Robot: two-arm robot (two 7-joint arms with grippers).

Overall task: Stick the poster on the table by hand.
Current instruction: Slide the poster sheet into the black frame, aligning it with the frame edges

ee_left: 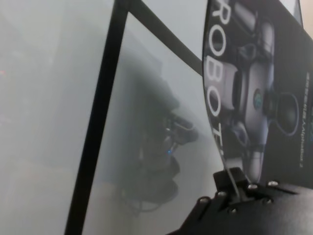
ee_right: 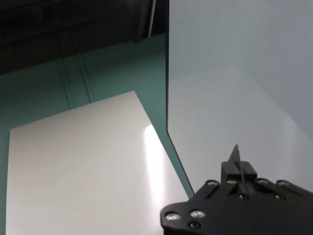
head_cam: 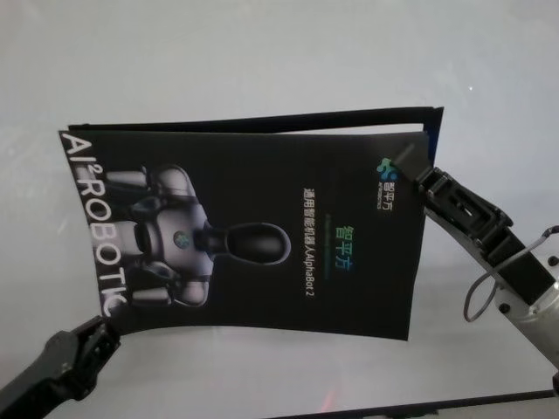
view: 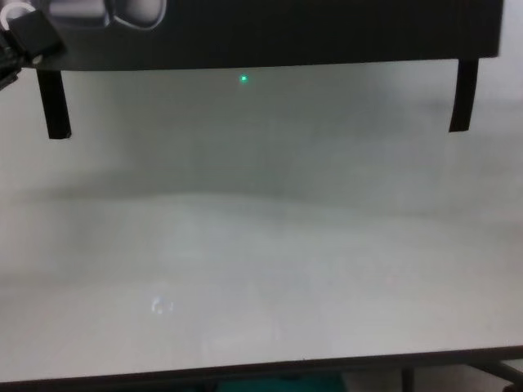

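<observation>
The poster [head_cam: 262, 236], a black sheet with a grey robot picture and white lettering, hangs in the air above the pale table [head_cam: 262, 52], held between both hands. My left gripper [head_cam: 103, 325] is shut on the corner nearest me on the left. The left wrist view shows its fingertips [ee_left: 230, 178] pinching the lettered edge of the poster [ee_left: 264, 73]. My right gripper [head_cam: 412, 170] is shut on the far right corner by the logo, where its fingertips [ee_right: 237, 164] clamp the thin edge. In the chest view the poster's edge [view: 270, 33] floats over the table [view: 261, 245], with two black tape strips [view: 53, 104] [view: 462, 94] on the tabletop running out from under it.
The table's dark near edge [view: 261, 369] runs across the bottom of the chest view. A small green light dot [view: 243, 78] shows on the tabletop. Beyond the table's side edge, the right wrist view shows a teal floor and a white board [ee_right: 73, 171].
</observation>
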